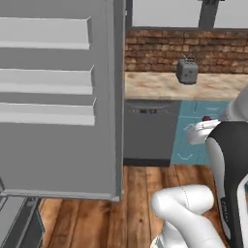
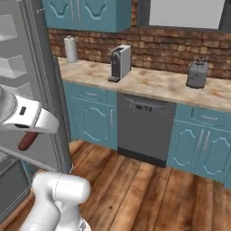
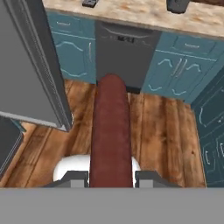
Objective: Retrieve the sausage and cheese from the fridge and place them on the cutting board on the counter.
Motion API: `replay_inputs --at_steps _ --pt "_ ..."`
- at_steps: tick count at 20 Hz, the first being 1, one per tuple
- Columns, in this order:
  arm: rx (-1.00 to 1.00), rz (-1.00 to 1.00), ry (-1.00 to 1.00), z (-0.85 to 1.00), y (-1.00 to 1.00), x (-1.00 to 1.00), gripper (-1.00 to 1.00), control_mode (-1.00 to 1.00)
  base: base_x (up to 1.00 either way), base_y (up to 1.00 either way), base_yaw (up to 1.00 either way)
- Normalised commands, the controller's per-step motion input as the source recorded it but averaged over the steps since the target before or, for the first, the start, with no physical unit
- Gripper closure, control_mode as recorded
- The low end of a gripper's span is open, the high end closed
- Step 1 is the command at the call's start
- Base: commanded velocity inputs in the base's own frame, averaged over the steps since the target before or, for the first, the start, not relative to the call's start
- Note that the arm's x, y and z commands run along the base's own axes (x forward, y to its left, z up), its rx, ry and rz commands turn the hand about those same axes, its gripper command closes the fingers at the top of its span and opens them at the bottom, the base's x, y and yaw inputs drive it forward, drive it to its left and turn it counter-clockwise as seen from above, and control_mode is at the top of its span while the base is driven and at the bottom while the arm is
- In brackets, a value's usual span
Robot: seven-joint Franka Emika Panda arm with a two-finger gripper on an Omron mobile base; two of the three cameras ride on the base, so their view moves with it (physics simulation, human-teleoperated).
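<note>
Open fridge [image 1: 58, 97] door with white shelves stands left of the mottled counter [image 2: 153, 83] bearing a coffee machine [image 2: 119, 62] and toaster [image 2: 197, 74]. Gripper [image 3: 110, 177], over the wooden floor [image 3: 166, 131], clamps the dark red sausage [image 3: 110, 135] lengthwise between its fingers.

Open fridge door [image 1: 58, 97] takes up the left side, grey, three white door shelves [image 1: 46, 77] stacked on its inner face. Right of it, the counter [image 1: 160, 86], mottled beige, runs under a red brick wall [image 1: 164, 48]. A grey toaster [image 1: 187, 71] stands on the counter against the wall. Below the counter, a dark grey dishwasher [image 1: 149, 131], then teal cabinets [image 1: 186, 135] to its right. Wooden plank floor [image 1: 131, 198] beneath. White arm [image 1: 193, 213] with a dark section rises at lower right, partly covering the cabinets; a small dark red bit [image 1: 207, 118] shows at its top, too small to tell.
</note>
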Motion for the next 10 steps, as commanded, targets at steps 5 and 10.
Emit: replay_inputs --at_steps 5,10 --pt "0.00 0.00 0.00 0.00 0.00 0.00 1.00 1.00 0.14 -0.36 -0.58" --pt "0.00 0.00 0.00 0.00 0.00 0.00 1.00 1.00 0.85 -0.92 -0.25"
